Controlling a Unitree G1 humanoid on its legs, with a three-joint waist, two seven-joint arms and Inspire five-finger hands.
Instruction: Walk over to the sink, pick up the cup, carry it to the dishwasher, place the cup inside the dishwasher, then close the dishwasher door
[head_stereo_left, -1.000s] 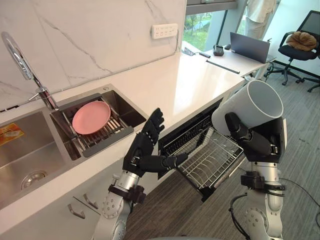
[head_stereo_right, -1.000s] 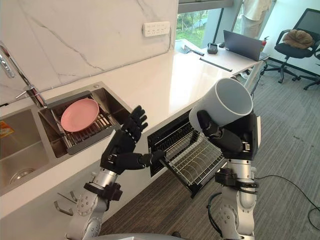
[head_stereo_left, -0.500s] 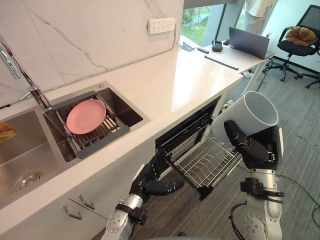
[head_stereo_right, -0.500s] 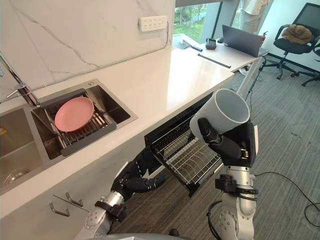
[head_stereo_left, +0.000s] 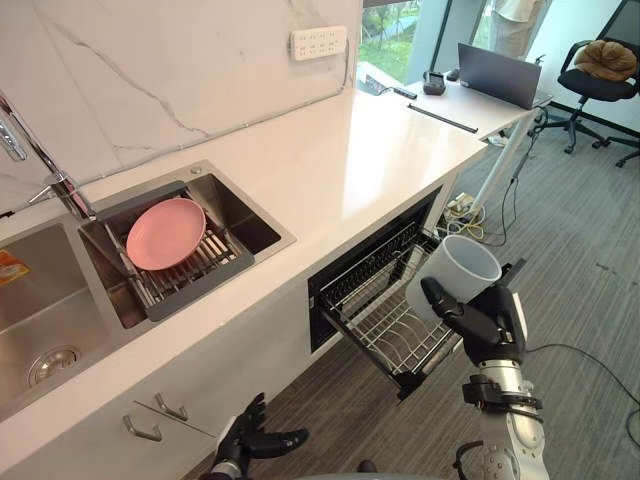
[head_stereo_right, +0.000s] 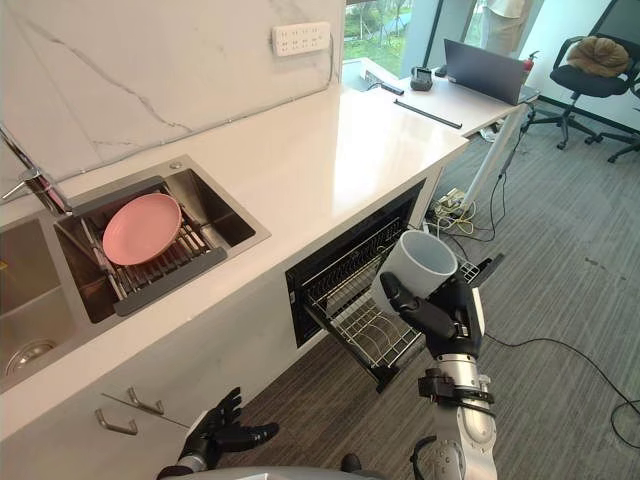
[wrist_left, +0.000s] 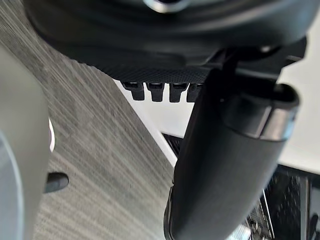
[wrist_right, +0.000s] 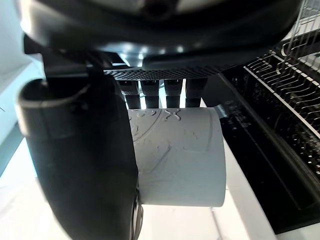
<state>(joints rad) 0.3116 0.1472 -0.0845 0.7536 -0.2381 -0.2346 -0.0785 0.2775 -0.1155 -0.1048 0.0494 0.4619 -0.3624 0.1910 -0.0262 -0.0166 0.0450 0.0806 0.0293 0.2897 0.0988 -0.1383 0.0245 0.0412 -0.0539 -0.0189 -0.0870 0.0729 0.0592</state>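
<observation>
Two steps look left: loading and closing. At 4 o'clock, the right hand (head_stereo_left: 478, 322) clasps the white cup (head_stereo_left: 452, 272), tilted above the dishwasher rack (head_stereo_left: 380, 322). Next it should lower the cup onto the wires. The left hand (head_stereo_left: 252, 440) hangs relaxed at 7 o'clock.

The cup (head_stereo_left: 452, 272) in my dark right hand (head_stereo_left: 482, 325) is white. Far left, a pink plate (head_stereo_left: 166, 232) sits in the steel-grey sink (head_stereo_left: 262, 228). The counter (head_stereo_left: 340, 170) is white, the wall (head_stereo_left: 150, 80) is grey-veined white marble, and the floor (head_stereo_left: 580, 260) is grey-striped.
</observation>
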